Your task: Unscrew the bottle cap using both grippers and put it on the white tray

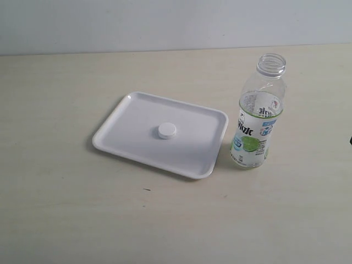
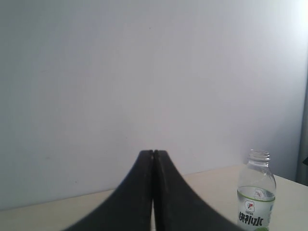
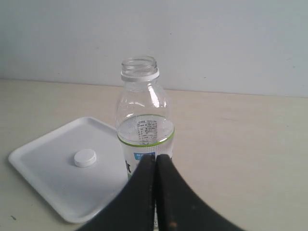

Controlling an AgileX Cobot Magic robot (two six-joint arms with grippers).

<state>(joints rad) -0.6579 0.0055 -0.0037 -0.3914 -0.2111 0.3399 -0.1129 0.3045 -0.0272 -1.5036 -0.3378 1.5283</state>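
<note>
The bottle cap lies flat near the middle of the white tray, also seen as the cap on the tray in the right wrist view. The bottle stands upright and uncapped just right of the tray; its open neck shows on the bottle and the bottle. My left gripper is shut with nothing in it, raised and pointing at the wall. My right gripper is shut and empty, in front of the bottle's label, apart from it. Neither gripper shows in the exterior view.
A pale wooden table carries the tray and bottle. A plain light wall rises behind its far edge. A dark sliver shows at the right border of the exterior view.
</note>
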